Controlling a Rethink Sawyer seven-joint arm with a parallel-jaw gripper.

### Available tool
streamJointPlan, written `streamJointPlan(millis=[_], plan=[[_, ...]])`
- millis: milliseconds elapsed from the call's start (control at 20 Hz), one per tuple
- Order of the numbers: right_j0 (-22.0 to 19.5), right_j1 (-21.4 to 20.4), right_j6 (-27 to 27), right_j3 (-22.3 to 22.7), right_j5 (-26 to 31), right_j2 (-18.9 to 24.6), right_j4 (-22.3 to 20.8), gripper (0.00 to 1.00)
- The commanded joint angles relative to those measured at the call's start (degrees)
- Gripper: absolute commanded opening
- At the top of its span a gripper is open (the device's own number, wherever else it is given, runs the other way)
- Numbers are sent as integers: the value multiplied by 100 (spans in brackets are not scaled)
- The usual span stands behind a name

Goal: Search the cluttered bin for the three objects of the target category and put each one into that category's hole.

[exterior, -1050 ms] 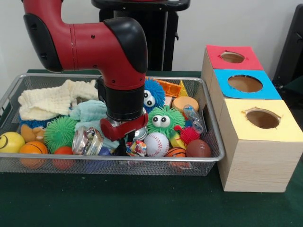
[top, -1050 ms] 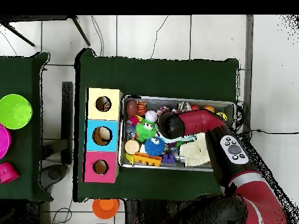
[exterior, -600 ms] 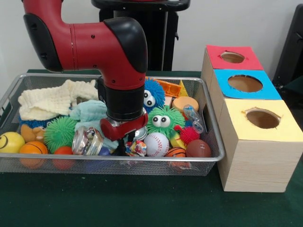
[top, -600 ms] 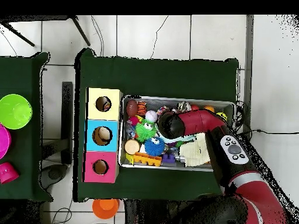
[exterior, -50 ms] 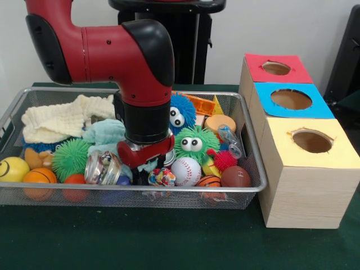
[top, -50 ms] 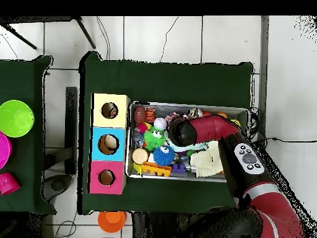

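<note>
Since a second ago the arm has moved slightly sideways, and the crinkly clear wrapper just left of the gripper has shifted. I cannot tell whether the gripper holds anything; its tips sit buried among the toys. The mesh bin looks full, with the baseball just right of the gripper, and no deposit shows at the three holes, so sorting appears barely begun.

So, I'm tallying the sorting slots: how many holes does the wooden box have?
3, in a row along the box's top: one in the red panel farthest back, one in the blue panel in the middle, one in the yellow panel nearest the camera.
</note>
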Motion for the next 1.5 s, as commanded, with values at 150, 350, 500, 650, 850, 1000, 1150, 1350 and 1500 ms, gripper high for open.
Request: streamJointPlan(millis=[150, 350, 500, 650, 850, 1000, 1150, 1350, 1500], plan=[[-208, 330, -419, 92, -40, 565, 58, 100], [-488, 366, -541, 311, -21, 964, 268, 100], [-644, 321, -538, 459, -21, 1203, 356, 100], [-681, 306, -519, 477, -14, 1263, 307, 100], [-669, 213, -483, 479, 13, 1264, 203, 100], [-699, 204, -470, 491, -50, 1282, 137, 100], [-767, 165, -378, 548, -278, 1336, 69, 100], [-946, 185, -220, 655, -644, 1510, 46, 100], [-922, 173, -18, 719, -883, 1519, -7, 100]])
